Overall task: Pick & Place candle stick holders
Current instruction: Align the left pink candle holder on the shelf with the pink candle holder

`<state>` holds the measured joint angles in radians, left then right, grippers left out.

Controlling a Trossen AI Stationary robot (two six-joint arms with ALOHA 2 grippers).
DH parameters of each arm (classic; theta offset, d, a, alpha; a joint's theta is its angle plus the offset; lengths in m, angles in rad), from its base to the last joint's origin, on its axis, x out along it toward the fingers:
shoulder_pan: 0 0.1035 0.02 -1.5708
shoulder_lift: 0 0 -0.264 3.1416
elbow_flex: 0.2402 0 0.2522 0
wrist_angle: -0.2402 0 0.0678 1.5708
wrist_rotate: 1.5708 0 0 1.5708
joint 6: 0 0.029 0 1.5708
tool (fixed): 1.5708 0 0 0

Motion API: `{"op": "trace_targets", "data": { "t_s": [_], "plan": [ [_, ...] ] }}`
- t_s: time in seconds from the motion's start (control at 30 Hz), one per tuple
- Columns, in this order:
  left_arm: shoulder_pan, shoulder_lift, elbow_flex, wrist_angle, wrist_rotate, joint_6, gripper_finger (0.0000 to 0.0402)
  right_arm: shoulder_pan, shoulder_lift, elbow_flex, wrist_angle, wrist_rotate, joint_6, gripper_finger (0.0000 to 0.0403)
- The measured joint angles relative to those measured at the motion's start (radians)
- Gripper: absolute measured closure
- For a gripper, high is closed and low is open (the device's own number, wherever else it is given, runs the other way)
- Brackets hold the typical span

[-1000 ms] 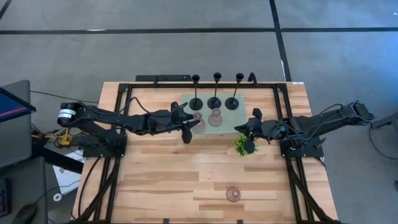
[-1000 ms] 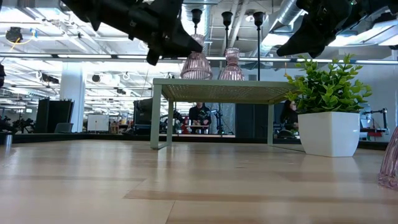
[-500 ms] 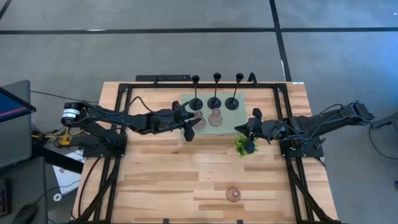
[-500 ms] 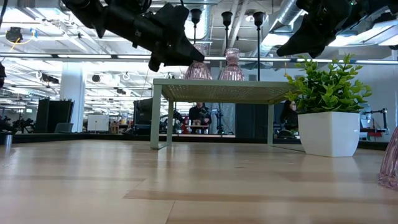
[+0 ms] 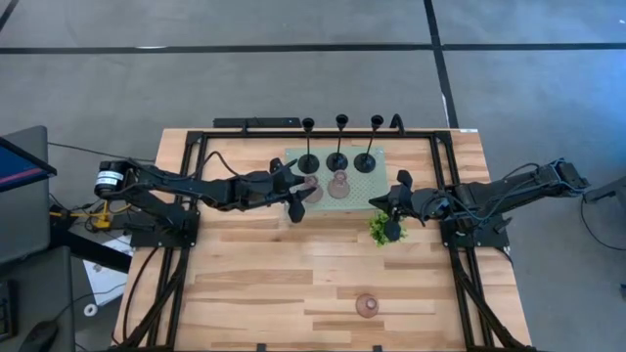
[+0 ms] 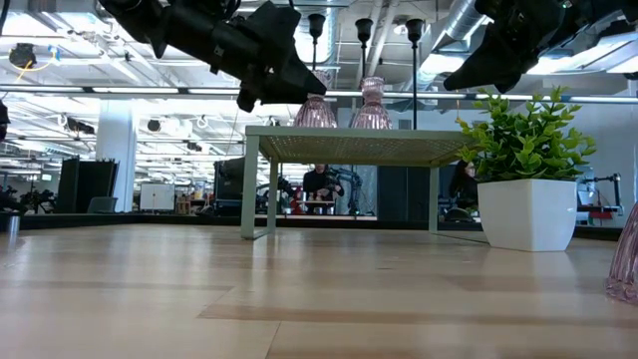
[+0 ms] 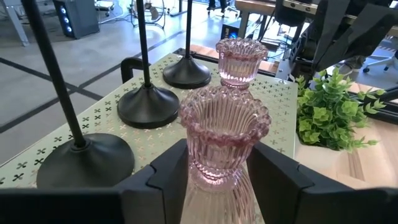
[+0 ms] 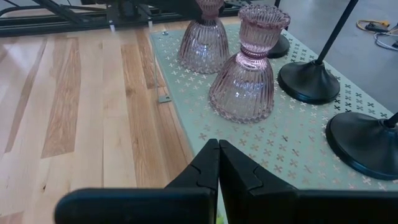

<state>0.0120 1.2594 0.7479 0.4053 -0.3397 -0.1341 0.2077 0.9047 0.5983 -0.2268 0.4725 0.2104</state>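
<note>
Three black candle stick holders (image 5: 337, 156) stand by their disc bases along the far side of the pale green perforated tray (image 5: 367, 186). Two pink glassy holders stand on the tray in front of them: one between my left gripper's fingers (image 7: 224, 134) and one beside it (image 5: 338, 184). A third pink holder (image 5: 367, 305) stands on the table near the front edge. My left gripper (image 5: 298, 191) is part open around the left pink holder. My right gripper (image 8: 217, 163) is shut and empty above the plant, at the tray's near right corner. My left gripper stands loosely around the pink holder's narrow waist (image 7: 217, 171), just below its ribbed cup, with its two fingers (image 7: 168, 171). The fingers come from the table's left, slanting a little down. The holder stands upright with its base on the tray.
A small green plant in a white pot (image 5: 384, 227) stands on the table by the tray's near right corner, under my right gripper. The tray is raised on legs (image 6: 249, 179). Black frame rails (image 5: 191, 196) run along both sides of the table.
My left gripper has moved toward the table's right and slightly down, so that it now stands around the upper part of the left pink holder. The holder has stayed upright on the tray.
</note>
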Motion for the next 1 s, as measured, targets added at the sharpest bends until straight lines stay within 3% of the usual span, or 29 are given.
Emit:
{"op": "trace_targets", "data": {
  "t_s": [0.63,1.0],
  "plan": [
    [0.0,-0.095,-0.002,-0.023,0.026,0.03,0.0247,0.0,0.0,0.0,-0.003,0.0,0.0,0.0403],
    [0.0,-0.048,-0.011,-0.021,0.057,0.025,0.0263,0.0,0.0,0.0,-0.002,0.0,0.0,0.0403]
  ]
}}
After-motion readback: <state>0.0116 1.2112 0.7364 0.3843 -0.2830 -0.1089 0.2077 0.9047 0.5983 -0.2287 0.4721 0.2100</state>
